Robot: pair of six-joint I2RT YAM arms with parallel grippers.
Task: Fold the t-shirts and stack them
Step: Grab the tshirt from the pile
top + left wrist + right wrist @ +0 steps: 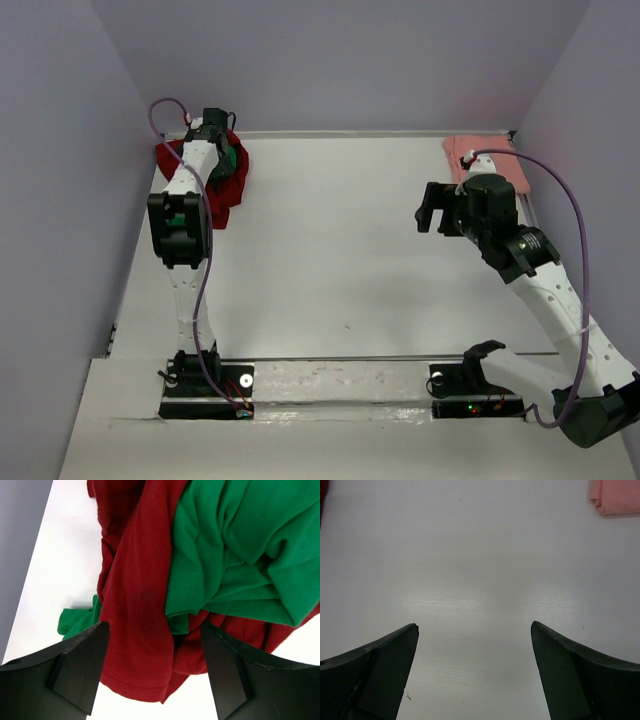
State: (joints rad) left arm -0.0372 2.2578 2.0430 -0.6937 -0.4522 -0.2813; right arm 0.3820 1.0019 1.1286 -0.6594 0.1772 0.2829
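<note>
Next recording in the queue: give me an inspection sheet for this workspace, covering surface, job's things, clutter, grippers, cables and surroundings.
Surface: white table, bare across the middle.
Job's things: dark red cloth t-shirt and bright green cloth t-shirt crumpled together in one heap at the far left corner; salmon pink cloth t-shirt folded flat at the far right corner.
Clutter: nothing seen.
Grippers: left gripper over the red and green heap, jaws open; right gripper over bare table, jaws open, holding nothing.
Cables: one purple cable runs along the left arm, another arcs along the right arm.
Surroundings: plain lavender-grey walls on three sides.
</note>
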